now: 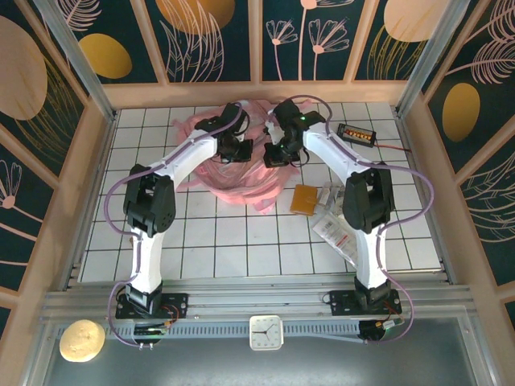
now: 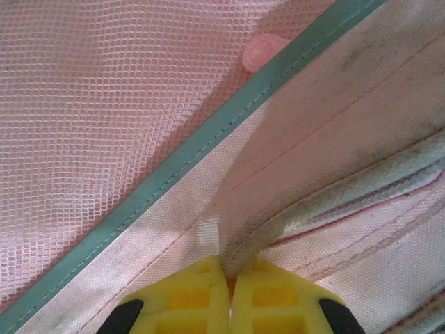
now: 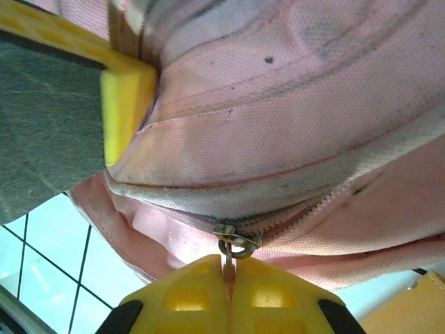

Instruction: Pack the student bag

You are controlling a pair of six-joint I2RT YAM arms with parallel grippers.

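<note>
White gridded tabletop (image 1: 241,241), dark floral wall panels (image 1: 216,48)

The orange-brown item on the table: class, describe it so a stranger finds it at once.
Find the pink student bag at the tiled table's far middle. Nearer and to its right lies the flat orange-brown square, opaque, unlike the clear packets beside it.

At the table's (image 1: 241,241) far centre the student bag (image 1: 229,181), your left gripper (image 2: 228,273) on its left half, your right gripper (image 3: 228,268) on its right half, flat pad (image 1: 304,199) just right of the bag, packets (image 1: 334,223) beside the pad, small device (image 1: 356,134) far right, clock (image 1: 265,332) on the near rail
</note>
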